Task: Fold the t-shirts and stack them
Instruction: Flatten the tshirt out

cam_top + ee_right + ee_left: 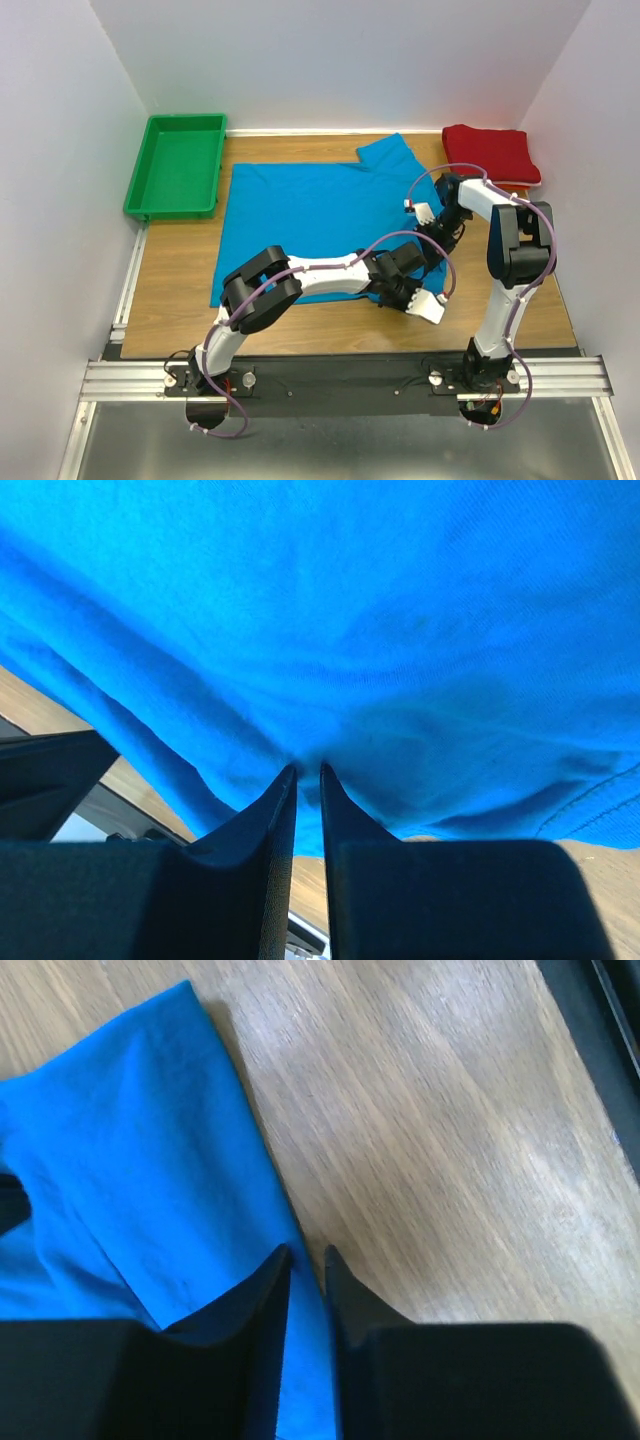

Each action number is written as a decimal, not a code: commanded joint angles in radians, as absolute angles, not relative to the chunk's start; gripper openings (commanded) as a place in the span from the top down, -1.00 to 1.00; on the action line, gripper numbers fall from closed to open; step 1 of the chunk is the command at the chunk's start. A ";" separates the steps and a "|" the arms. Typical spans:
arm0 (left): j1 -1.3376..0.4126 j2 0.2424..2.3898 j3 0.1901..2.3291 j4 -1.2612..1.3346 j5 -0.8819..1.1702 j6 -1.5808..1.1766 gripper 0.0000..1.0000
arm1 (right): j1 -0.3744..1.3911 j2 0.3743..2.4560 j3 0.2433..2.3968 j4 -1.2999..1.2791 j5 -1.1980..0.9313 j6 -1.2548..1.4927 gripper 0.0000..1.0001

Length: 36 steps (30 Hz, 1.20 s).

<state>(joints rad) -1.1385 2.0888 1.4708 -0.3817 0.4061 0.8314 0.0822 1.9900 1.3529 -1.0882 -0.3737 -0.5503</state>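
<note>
L gripper (307,1256) & R gripper (308,772) each pinch bright blue cloth t-shirt (300,205) edge; best: lift evenly, fold twd green plastic tray (180,165), kept taut.

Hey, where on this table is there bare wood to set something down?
Bare wood lies near-left, between the green tray, the blue t-shirt and the front rail, plus a strip along the shirt's near hem. The right is crowded: left gripper and right gripper pinch the shirt there, before the red t-shirt.

Fills up with blue shirt (400,610). Pinches a fold in the right gripper (308,772). Shows brown table (600,900) low at both sides.
</note>
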 commanded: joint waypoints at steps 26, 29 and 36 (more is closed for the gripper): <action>-0.781 2.215 1.730 -0.417 0.735 0.536 0.84 | 0.080 1.965 1.390 -1.060 -0.290 -0.543 0.37; -0.730 2.192 1.688 -0.352 0.716 0.473 0.53 | 0.075 1.912 1.411 -1.060 -0.270 -0.526 0.28; -0.707 2.010 1.507 -0.255 0.721 0.446 0.31 | 0.074 1.763 1.401 -1.126 -0.340 -0.528 0.26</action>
<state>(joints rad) -0.6914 2.1391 1.5566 -0.3370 0.6891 0.4904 0.0765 1.8568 1.3846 -1.0695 -0.2974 -0.5289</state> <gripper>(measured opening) 0.314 0.371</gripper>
